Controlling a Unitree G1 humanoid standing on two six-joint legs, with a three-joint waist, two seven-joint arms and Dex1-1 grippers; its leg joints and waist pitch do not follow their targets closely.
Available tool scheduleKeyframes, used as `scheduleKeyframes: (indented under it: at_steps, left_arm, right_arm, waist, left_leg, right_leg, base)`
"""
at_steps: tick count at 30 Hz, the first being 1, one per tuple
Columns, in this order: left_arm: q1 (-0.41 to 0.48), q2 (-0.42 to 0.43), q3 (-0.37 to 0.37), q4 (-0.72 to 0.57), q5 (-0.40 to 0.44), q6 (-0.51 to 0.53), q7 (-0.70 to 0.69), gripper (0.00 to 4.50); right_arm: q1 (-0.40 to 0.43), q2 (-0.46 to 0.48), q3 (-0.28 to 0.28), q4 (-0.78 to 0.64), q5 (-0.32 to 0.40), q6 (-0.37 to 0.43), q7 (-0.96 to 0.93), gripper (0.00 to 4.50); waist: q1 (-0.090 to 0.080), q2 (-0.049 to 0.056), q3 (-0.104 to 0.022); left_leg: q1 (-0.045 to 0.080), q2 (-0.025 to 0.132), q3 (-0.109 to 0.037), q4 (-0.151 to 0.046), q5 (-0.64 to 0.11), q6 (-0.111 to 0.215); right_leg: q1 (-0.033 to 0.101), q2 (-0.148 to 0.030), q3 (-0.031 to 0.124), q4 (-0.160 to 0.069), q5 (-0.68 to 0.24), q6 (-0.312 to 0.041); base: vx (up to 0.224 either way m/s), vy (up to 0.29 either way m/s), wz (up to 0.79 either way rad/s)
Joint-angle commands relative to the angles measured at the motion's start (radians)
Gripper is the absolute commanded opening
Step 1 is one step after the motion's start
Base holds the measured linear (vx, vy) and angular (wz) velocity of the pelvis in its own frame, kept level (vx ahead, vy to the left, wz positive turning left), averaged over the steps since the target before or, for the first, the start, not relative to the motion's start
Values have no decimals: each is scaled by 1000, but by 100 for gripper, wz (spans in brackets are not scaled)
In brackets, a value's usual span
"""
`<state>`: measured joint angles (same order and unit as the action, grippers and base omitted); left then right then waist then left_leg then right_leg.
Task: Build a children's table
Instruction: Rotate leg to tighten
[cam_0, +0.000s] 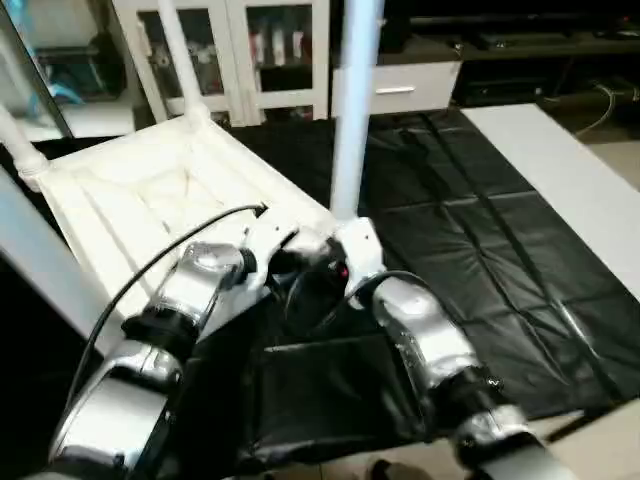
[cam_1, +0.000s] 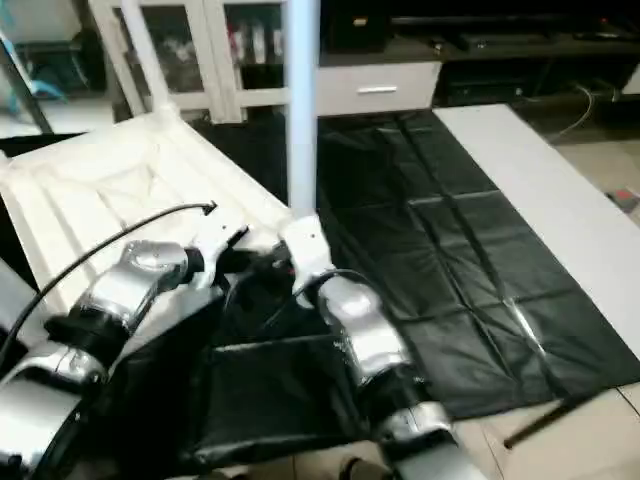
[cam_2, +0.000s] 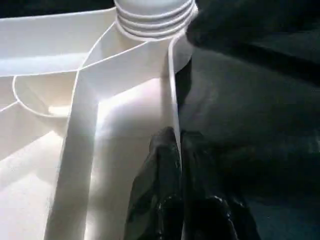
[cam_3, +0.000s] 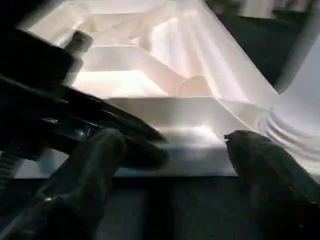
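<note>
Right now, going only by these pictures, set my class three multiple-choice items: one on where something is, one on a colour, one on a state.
1. Where is the foot of the upright leg nearest the robot's arms?
A. On the floor
B. In a corner of the upturned tabletop
C. Across the robot's forearm

2. What colour is the cover on the work table?
A. Black
B. Red
C. Green

3. What state is the left claw in?
A. Wide open in the air
B. Shut on a leg
C. Shut on the tabletop's rim

Answers: 1 B, since the leg rises straight from the tabletop's near corner. 2 A, since the creased sheet beside the tabletop is black. 3 C, since the left wrist view shows its fingers pinching the thin white wall.
</note>
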<state>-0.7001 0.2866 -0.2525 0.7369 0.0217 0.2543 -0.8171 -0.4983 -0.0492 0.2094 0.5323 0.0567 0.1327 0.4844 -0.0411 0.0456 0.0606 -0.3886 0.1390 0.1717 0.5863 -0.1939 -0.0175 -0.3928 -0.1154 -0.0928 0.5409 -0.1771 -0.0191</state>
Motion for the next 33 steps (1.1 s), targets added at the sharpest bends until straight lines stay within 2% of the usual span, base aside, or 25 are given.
scheduleKeyframes:
  at_steps: [1, 2, 3, 5, 7, 8, 9, 10, 11, 12, 13, 14, 15, 16, 18, 20, 21, 22, 23, 25, 27, 28, 30, 33]
  left_arm:
    - [48, 28, -62, -67, -10, 22, -144, 0]
    - [60, 42, -71, -92, -15, 30, -175, 0]
    - [65, 49, -76, -104, -18, 32, -190, 0]
    - [92, 87, -99, -164, -32, 51, -261, 0]
    - [118, 128, -120, -223, -41, 71, -327, 0]
    - [123, 136, -122, -234, -42, 76, -339, 0]
    - [133, 151, -125, -254, -42, 82, -358, 0]
    - [140, 157, -123, -267, -42, 88, -364, 0]
    - [143, 160, -118, -271, -39, 88, -358, 0]
    - [145, 163, -113, -269, -33, 85, -350, 0]
    - [148, 169, -110, -272, -33, 84, -352, 0]
    - [149, 172, -110, -276, -35, 86, -355, 0]
    - [152, 176, -111, -284, -40, 90, -362, 0]
    - [158, 185, -116, -302, -44, 100, -380, 0]
    - [162, 193, -122, -316, -43, 105, -392, 0]
    - [172, 205, -128, -343, -48, 119, -400, 0]
    - [180, 210, -128, -366, -53, 127, -405, 0]
    - [180, 210, -128, -366, -53, 127, -405, 0]
    - [194, 215, -127, -401, -63, 134, -417, 0]
    - [205, 217, -128, -430, -70, 146, -420, 0]
    - [218, 214, -132, -464, -76, 165, -417, 0]
    - [218, 214, -132, -464, -76, 165, -417, 0]
    - [223, 210, -135, -476, -78, 173, -415, 0]
    - [234, 208, -141, -498, -82, 184, -412, 0]
  right_arm:
    - [28, -73, 28, -113, 31, 55, 119, 405]
    - [43, -104, 37, -148, 41, 68, 160, 405]
    - [51, -120, 39, -165, 43, 71, 181, 405]
    - [94, -197, 47, -254, 56, 85, 281, 405]
    - [136, -275, 46, -348, 79, 108, 369, 405]
    - [146, -294, 43, -371, 87, 118, 388, 405]
    - [166, -336, 37, -416, 102, 134, 425, 405]
    - [175, -358, 37, -441, 113, 147, 439, 405]
    - [190, -389, 37, -471, 128, 164, 463, 405]
    - [210, -429, 38, -508, 141, 178, 494, 405]
    - [236, -476, 37, -549, 152, 195, 528, 405]
    - [242, -488, 36, -559, 154, 201, 536, 405]
    - [253, -507, 33, -575, 157, 211, 547, 405]
    - [266, -533, 28, -592, 152, 224, 563, 405]
    - [275, -556, 27, -602, 145, 235, 576, 405]
    - [289, -588, 21, -619, 135, 243, 589, 405]
    - [285, -580, -2, -608, 132, 247, 554, 405]
    - [285, -580, -2, -608, 132, 247, 554, 405]
    - [271, -558, -31, -589, 137, 251, 492, 405]
    - [254, -529, -38, -571, 145, 255, 448, 405]
    - [239, -490, -33, -555, 151, 256, 434, 405]
    - [239, -490, -33, -554, 151, 256, 434, 405]
    - [225, -471, -22, -531, 144, 249, 428, 405]
    - [205, -452, -4, -492, 129, 237, 422, 405]
  waist:
    - [18, -7, -58]
    - [27, -7, -59]
    - [40, -8, -60]
    - [49, -7, -63]
    - [65, -8, -67]
    - [68, -9, -68]
    - [75, -15, -71]
    - [84, -13, -72]
    - [84, -11, -75]
    - [89, -8, -80]
    - [96, -10, -81]
    - [99, -9, -81]
    - [99, -10, -82]
    - [98, -12, -81]
    - [98, -13, -78]
    - [98, -13, -73]
    - [97, -13, -70]
    - [97, -13, -69]
    - [94, -2, -69]
    - [87, -6, -70]
    - [85, -5, -72]
    - [84, 0, -73]
    - [86, -2, -75]
    - [86, -1, -78]
  left_leg:
    - [37, 80, -29, -92, -503, -9]
    - [39, 82, -28, -89, -475, 2]
    - [33, 84, -23, -88, -419, 20]
    - [26, 92, -24, -91, -352, 26]
    - [38, 95, -14, -86, -308, 35]
    - [36, 94, -11, -84, -291, 41]
    - [34, 92, -6, -78, -255, 53]
    - [42, 94, 0, -73, -233, 61]
    - [41, 93, 2, -71, -207, 67]
    - [33, 94, 1, -66, -140, 84]
    - [33, 95, 2, -62, -101, 101]
    - [35, 94, 3, -61, -92, 108]
    - [31, 91, 3, -59, -89, 116]
    - [27, 91, 2, -59, -97, 120]
    - [28, 92, 2, -61, -139, 113]
    - [30, 93, 1, -67, -197, 87]
    - [32, 95, -1, -71, -227, 66]
    - [33, 96, -1, -72, -237, 56]
    - [33, 95, -4, -74, -251, 39]
    - [35, 92, -3, -76, -261, 21]
    - [36, 91, -4, -74, -260, 18]
    - [38, 91, -2, -74, -258, 18]
    - [39, 90, 0, -71, -247, 22]
    - [29, 88, -2, -69, -193, 38]
  right_leg:
    - [16, -65, 57, -62, -359, -176]
    - [19, -69, 60, -63, -374, -175]
    - [23, -67, 63, -60, -375, -173]
    - [30, -61, 63, -46, -321, -173]
    - [23, -50, 66, -32, -231, -196]
    - [26, -50, 68, -30, -212, -201]
    - [27, -49, 74, -23, -179, -210]
    - [19, -47, 78, -17, -155, -224]
    - [22, -45, 77, -11, -123, -233]
    - [31, -42, 73, 2, -51, -245]
    - [34, -40, 71, 7, -1, -250]
    - [32, -40, 71, 9, 15, -255]
    - [36, -40, 71, 11, 33, -264]
    - [39, -43, 70, 9, 22, -265]
    - [39, -46, 70, 2, -45, -257]
    - [38, -47, 71, -10, -147, -242]
    - [36, -47, 72, -15, -206, -226]
    - [35, -47, 73, -17, -225, -219]
    - [34, -47, 73, -17, -249, -211]
    - [30, -41, 72, -20, -245, -204]
    - [31, -41, 72, -18, -232, -207]
    - [27, -39, 72, -17, -210, -212]
    - [28, -38, 71, -14, -182, -220]
    - [37, -38, 69, -6, -132, -231]
  base:
    - [51, -32, 16]
    - [51, -32, 16]
    - [56, -35, 11]
    - [58, -34, 4]
    - [72, -32, 7]
    - [77, -31, 9]
    - [77, -27, 10]
    - [79, -20, 11]
    - [79, -20, 11]
    - [74, -7, 3]
    - [62, 7, 1]
    - [62, 7, 1]
    - [0, 0, 0]
    - [0, 0, 0]
    - [0, 0, 0]
    - [0, 0, 0]
    - [0, 0, 0]
    - [0, 0, 0]
    - [0, 0, 0]
    - [0, 0, 0]
    - [0, 0, 0]
    - [0, 0, 0]
    - [0, 0, 0]
    - [0, 0, 0]
